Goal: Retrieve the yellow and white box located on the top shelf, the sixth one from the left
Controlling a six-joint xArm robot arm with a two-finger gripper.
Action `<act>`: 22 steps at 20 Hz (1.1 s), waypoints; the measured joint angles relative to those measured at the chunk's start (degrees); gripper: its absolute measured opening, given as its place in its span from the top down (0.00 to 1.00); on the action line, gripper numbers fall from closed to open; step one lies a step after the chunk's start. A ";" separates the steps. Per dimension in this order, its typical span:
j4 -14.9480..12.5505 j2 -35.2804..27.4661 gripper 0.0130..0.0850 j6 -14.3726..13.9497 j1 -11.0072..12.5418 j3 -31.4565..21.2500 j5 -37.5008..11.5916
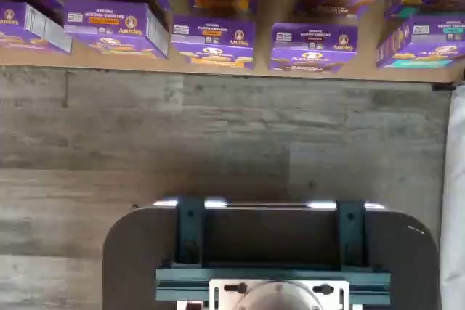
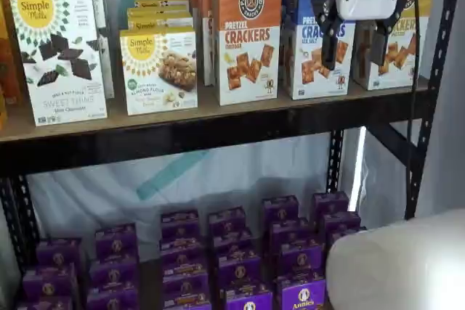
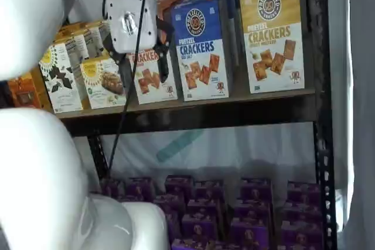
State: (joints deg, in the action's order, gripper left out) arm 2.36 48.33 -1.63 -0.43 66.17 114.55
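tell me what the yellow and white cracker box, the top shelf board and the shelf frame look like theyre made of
The yellow and white cracker box looks like thin printed cardboard with a slight sheen, going by its sharp folded edges. The top shelf board seems to be wood or particleboard: tan, matte surface over a darker front edge. The shelf frame appears to be black painted metal, with a row of slots along the upright.

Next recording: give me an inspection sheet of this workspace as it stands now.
Surface: wooden top shelf, loaded.
Job's thing: yellow and white box upright at the row's right end, untouched.
Clutter: blue cracker box, orange cracker box, purple boxes on the lower level.
Gripper: gripper open, empty, hanging before the top shelf.
Cables: black cable hanging beside the gripper.
Surroundings: black rack post, white backdrop.
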 joint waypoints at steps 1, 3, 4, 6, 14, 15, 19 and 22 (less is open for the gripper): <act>0.55 -0.41 0.00 0.20 0.47 0.34 0.71; 1.94 -1.29 0.00 0.77 1.74 1.08 2.23; 2.04 -1.26 0.00 0.84 1.81 1.08 2.14; 2.42 -1.21 0.00 1.09 2.21 1.01 1.83; -2.24 0.41 0.00 2.89 2.05 -0.49 -4.61; -2.87 0.25 0.00 3.79 2.83 -0.53 -5.72; -2.43 -0.90 0.00 8.15 7.56 -0.48 -9.26; -1.49 -2.33 0.00 11.79 11.56 -0.24 -12.03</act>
State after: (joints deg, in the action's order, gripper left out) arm 0.87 46.00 10.16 11.13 65.93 102.52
